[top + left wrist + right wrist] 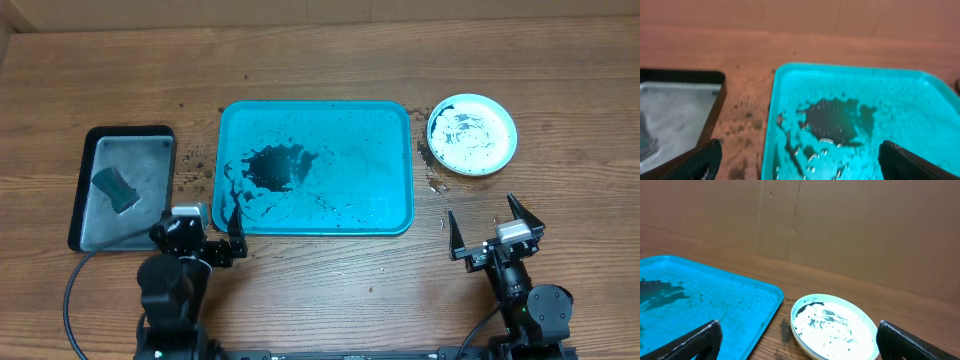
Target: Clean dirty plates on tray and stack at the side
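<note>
The turquoise tray (360,160) lies mid-table with no plates on it, only a black puddle (278,167) and wet specks. To its right, on the wood, sit the plates (472,134). The top one is white with black smears, and the right wrist view shows further rims under the plates (835,327). My left gripper (200,222) is open at the tray's near left corner, its jaws held well above the tray (900,100). My right gripper (487,225) is open just short of the plates, holding nothing.
A smaller grey tray with a black rim (125,185) lies left of the turquoise one and holds a dark sponge (115,189). Dark wet spots mark the wood between the two trays and beside the plates. A brown wall stands behind the table.
</note>
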